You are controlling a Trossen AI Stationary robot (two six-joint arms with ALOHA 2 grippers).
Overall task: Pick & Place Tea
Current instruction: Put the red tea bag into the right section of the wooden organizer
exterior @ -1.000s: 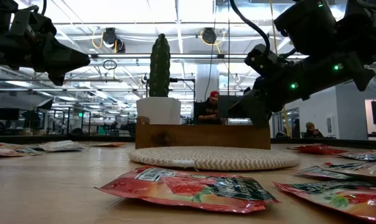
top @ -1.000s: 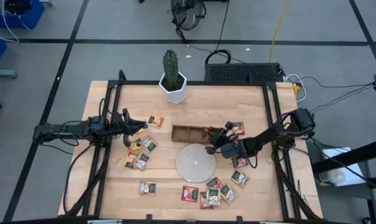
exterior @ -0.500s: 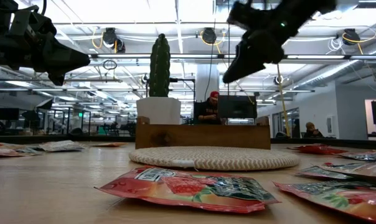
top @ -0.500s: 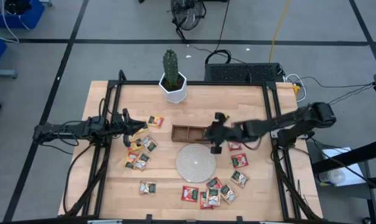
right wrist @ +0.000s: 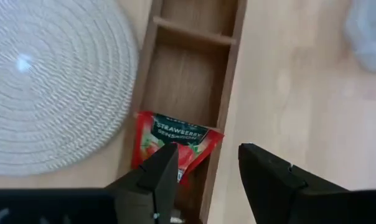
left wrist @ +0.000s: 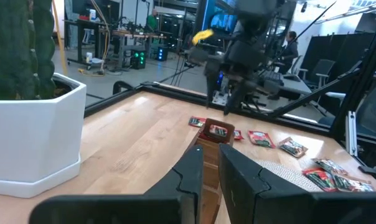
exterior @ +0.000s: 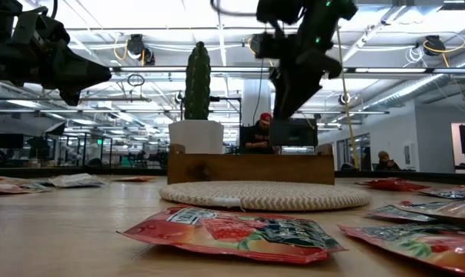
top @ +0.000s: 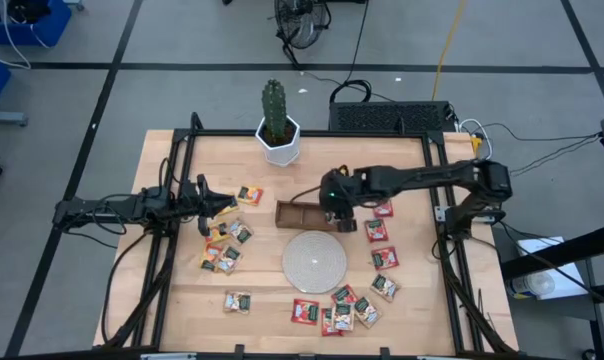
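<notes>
Hovering your right gripper [right wrist: 206,171], fingers parted and empty, above the brown three-compartment wooden tray [right wrist: 194,81], you risk snagging the red strawberry tea sachet [right wrist: 174,143] propped against its end compartment's wall.

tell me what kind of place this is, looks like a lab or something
Most likely a robotics lab or workshop in an open-plan industrial space. Two robot arms work at a framed wooden table, the low view shows exposed ceiling ducts and a person at a monitor, and cables trail across the floor.
</notes>
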